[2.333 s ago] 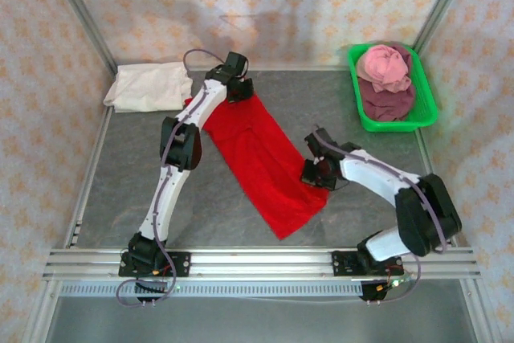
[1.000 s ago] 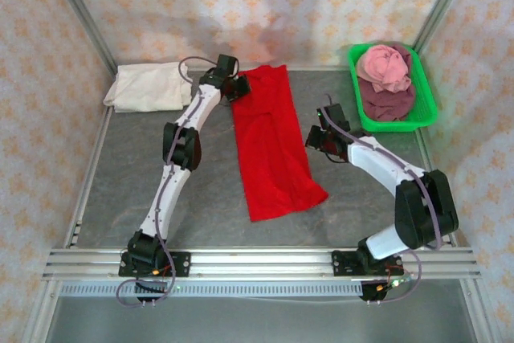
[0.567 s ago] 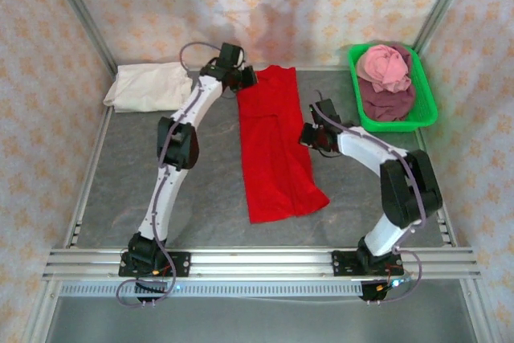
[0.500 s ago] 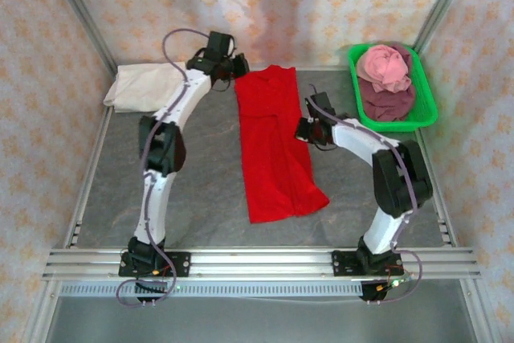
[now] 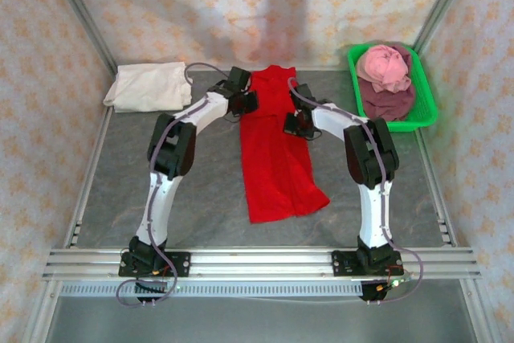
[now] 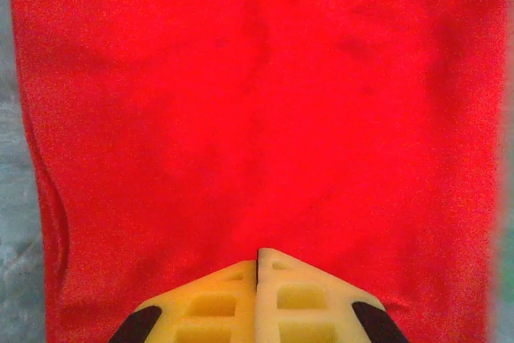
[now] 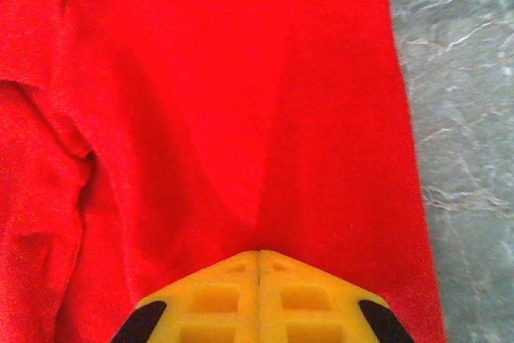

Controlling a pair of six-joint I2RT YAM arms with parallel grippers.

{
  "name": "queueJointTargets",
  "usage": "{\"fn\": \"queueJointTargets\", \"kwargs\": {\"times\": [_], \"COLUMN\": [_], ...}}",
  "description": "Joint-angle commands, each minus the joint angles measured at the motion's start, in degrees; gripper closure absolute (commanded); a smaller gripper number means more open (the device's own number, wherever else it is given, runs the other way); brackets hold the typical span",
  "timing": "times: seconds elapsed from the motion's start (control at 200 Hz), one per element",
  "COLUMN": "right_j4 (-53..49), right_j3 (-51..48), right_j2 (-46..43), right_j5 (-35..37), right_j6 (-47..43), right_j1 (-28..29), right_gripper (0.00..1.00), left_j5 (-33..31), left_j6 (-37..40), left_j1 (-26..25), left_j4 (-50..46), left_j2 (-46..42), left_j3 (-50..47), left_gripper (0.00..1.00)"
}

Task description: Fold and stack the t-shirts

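A bright red t-shirt (image 5: 277, 166) lies as a long strip down the middle of the table, its far end by the back wall. My left gripper (image 5: 250, 103) is at its left edge near the far end, shut, with red cloth (image 6: 257, 102) right at the tips (image 6: 258, 251). My right gripper (image 5: 291, 124) is at the opposite edge, shut on the cloth; creases in the t-shirt (image 7: 241, 78) run into its tips (image 7: 259, 253). A cream-white t-shirt (image 5: 148, 86) lies folded at the back left. Pink (image 5: 384, 66) and maroon (image 5: 387, 102) t-shirts are bunched in the tray.
The green plastic tray (image 5: 399, 126) stands at the back right corner. Grey marbled table (image 5: 120, 182) lies bare on both sides of the red strip, and shows beside the cloth in the right wrist view (image 7: 466, 118). Metal frame posts and patterned walls close in the back and sides.
The red t-shirt has swung from a diagonal to lying lengthwise. The left gripper has moved only a little and is at the shirt's left edge. The right gripper has moved left and farther back.
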Motion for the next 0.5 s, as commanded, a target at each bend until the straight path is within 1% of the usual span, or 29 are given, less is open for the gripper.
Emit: {"fn": "queueJointTargets", "kwargs": {"times": [0.0,0.105,0.205,0.285,0.37,0.42,0.495], "right_j4": [-1.3,-0.3,6.1,9.2,7.7,7.4,10.7], "right_j3": [1.6,1.5,-1.9,-2.6,0.6,2.7,2.0], "right_j2": [2.6,4.2,3.9,4.3,6.7,7.9,7.6], "right_j5": [1.2,-0.5,-3.5,-3.3,-2.6,-4.2,-6.3], "right_j6": [4.2,9.5,16.2,19.1,19.9,21.2,24.3], "right_j1": [0.3,0.3,0.4,0.8,0.9,0.6,0.8], "right_gripper": [1.00,1.00,1.00,1.00,1.00,1.00,1.00], "left_j5": [-2.8,-2.1,0.2,2.2,3.9,3.8,4.8], "left_j6": [-1.1,-2.3,-4.1,-5.5,-6.3,-5.7,-4.9], "left_j1": [0.8,1.5,2.5,3.9,5.2,5.7,6.6], "left_j4": [-5.2,-13.5,-16.7,-14.4,-11.8,-10.6,-11.0], "left_j2": [4.1,13.4,20.2,22.6,23.4,23.7,24.4], "left_j3": [11.0,24.6,33.8,35.3,35.4,36.2,39.1], "left_gripper": [0.98,0.99,0.99,0.99,0.99,0.99,0.99]}}
